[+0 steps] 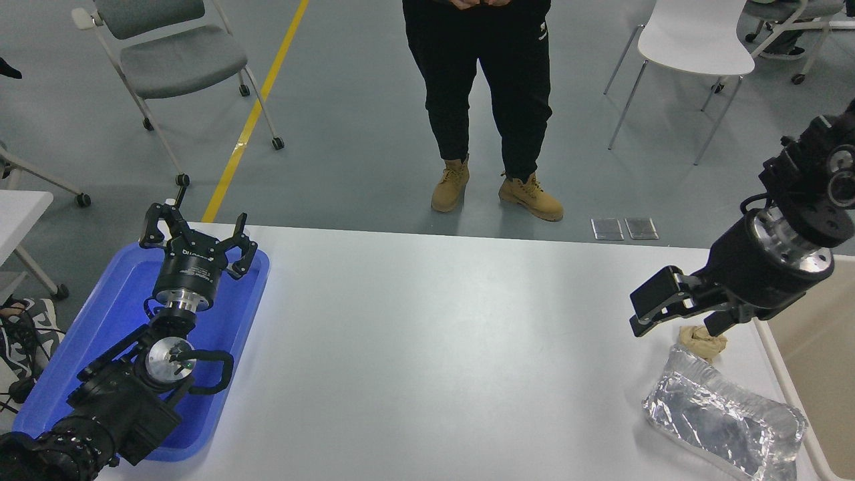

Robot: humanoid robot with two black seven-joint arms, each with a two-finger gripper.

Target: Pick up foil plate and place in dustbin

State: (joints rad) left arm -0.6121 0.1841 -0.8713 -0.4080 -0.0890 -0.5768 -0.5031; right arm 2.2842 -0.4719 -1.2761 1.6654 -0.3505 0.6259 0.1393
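Table centre (434, 347) lies open — paper wad (701, 342) crowds the foil plate (725, 417).

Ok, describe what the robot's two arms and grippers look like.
Both arms are black with silver metal rings at the wrist joints. The left gripper has slim, skeletal black fingers, small white lettering on its round body, and a black cable looping beside the wrist. The right gripper has chunkier, blocky black fingers below a wide polished silver collar, with a black cable by its wrist too.

I see my left gripper (198, 232) parked low-left, fingers spread apart, and my right gripper (674, 314) reaching in from the right, jaws parted, angled down-left.
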